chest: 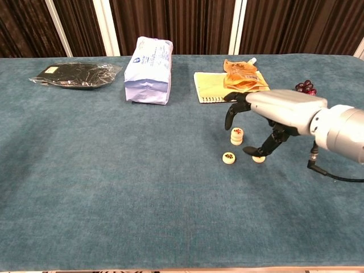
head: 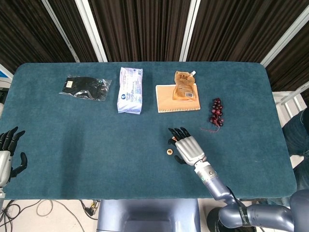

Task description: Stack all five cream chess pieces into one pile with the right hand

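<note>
In the chest view a short stack of cream chess pieces (chest: pixel 237 135) stands on the blue table (chest: pixel 114 187). One single cream piece (chest: pixel 228 157) lies just in front of it. Another single piece (chest: pixel 259 158) lies to the right, half covered by a dark fingertip. My right hand (chest: pixel 267 116) hovers over these pieces with its fingers spread and grips nothing. In the head view the right hand (head: pixel 187 147) hides the stack and the right piece; only the left single piece (head: pixel 169 152) shows. My left hand (head: pixel 7 155) hovers over the table's left end, fingers apart and empty.
Along the far side lie a black packet (head: pixel 84 87), a white packet (head: pixel 130 90), and a notebook (head: pixel 166 101) with an orange pouch (head: pixel 184 86) on it. A bunch of dark grapes (head: pixel 216 111) lies right of the notebook.
</note>
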`<action>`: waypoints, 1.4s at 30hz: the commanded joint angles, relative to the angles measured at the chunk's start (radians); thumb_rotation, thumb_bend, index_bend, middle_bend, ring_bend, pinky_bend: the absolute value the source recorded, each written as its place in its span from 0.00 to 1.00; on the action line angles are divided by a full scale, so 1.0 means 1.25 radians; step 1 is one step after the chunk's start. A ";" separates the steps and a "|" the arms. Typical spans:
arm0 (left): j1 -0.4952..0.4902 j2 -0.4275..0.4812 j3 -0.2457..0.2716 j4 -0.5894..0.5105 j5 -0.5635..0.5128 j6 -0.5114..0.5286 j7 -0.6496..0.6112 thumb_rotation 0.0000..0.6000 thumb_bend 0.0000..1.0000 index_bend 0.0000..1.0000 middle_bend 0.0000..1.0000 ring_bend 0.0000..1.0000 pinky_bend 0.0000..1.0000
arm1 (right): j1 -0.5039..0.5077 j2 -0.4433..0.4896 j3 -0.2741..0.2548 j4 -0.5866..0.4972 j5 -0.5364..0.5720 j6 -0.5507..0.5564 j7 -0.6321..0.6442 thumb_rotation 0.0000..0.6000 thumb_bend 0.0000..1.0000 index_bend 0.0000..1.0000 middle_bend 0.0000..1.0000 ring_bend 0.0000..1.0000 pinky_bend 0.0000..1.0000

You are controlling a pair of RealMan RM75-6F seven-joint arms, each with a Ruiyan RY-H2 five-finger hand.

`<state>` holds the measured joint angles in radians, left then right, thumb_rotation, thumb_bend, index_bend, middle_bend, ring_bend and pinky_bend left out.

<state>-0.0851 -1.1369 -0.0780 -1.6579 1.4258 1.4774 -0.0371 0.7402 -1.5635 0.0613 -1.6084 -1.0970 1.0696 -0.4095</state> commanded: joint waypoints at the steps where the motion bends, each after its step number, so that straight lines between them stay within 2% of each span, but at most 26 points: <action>1: 0.000 0.000 0.000 0.001 0.001 0.000 0.001 1.00 0.62 0.14 0.00 0.00 0.00 | 0.001 -0.014 0.003 0.011 -0.003 -0.014 0.002 1.00 0.41 0.34 0.00 0.00 0.00; 16: 0.000 0.001 -0.001 0.004 0.001 0.002 -0.003 1.00 0.62 0.14 0.00 0.00 0.00 | 0.030 -0.068 0.038 0.088 0.025 -0.094 0.007 1.00 0.41 0.34 0.00 0.00 0.00; 30: -0.001 0.000 -0.001 0.005 0.003 0.002 0.003 1.00 0.62 0.14 0.00 0.00 0.00 | 0.026 -0.087 0.034 0.153 -0.001 -0.117 0.033 1.00 0.41 0.34 0.00 0.00 0.00; 42: -0.001 -0.001 -0.002 0.006 0.003 0.003 0.004 1.00 0.62 0.14 0.00 0.00 0.00 | 0.022 -0.091 0.033 0.185 -0.018 -0.137 0.060 1.00 0.41 0.39 0.00 0.00 0.00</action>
<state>-0.0862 -1.1377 -0.0803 -1.6501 1.4290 1.4814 -0.0327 0.7681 -1.6767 0.1036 -1.3775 -1.1186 0.8981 -0.3348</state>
